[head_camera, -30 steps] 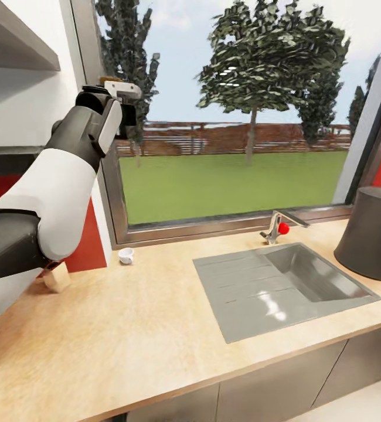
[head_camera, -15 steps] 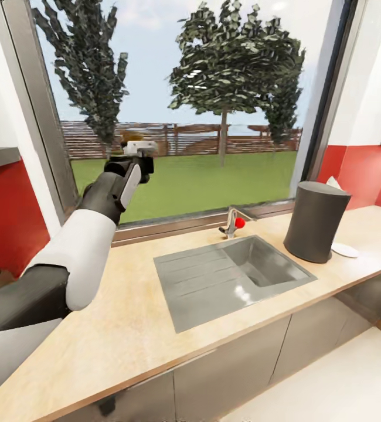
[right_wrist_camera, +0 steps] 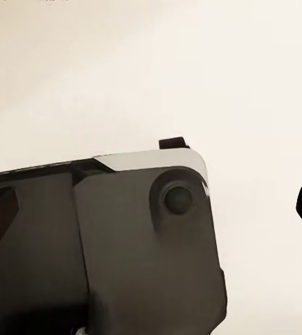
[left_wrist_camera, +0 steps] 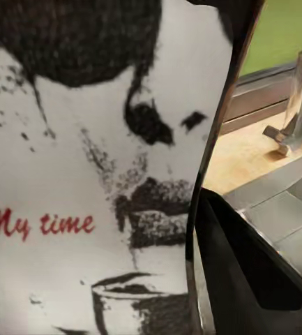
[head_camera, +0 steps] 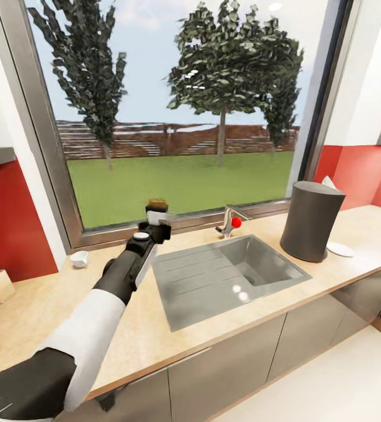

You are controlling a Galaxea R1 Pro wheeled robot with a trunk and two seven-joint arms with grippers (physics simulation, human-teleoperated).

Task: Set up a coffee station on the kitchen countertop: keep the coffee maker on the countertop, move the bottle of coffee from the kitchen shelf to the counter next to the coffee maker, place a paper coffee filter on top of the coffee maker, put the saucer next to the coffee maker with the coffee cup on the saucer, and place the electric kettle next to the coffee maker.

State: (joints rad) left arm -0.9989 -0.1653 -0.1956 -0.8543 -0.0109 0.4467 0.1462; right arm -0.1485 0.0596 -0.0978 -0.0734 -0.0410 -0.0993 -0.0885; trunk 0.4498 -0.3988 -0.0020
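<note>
This was a home kitchen: a long light wood-grain counter [head_camera: 50,305] ran over glossy dark grey cabinets [head_camera: 308,334], with a steel sink [head_camera: 225,275] and tap [head_camera: 230,221] set in at the centre of the frame. Red splashback panels [head_camera: 9,217] flanked a wide window [head_camera: 179,111] across the upper frame, looking onto lawn and trees.

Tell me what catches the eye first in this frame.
The left arm reaches over the wood-grain countertop, its gripper holding the coffee jar beside the steel sink. The wrist view shows the jar's white label up close. A dark cylinder stands right of the sink, a small white cup by the window.
</note>
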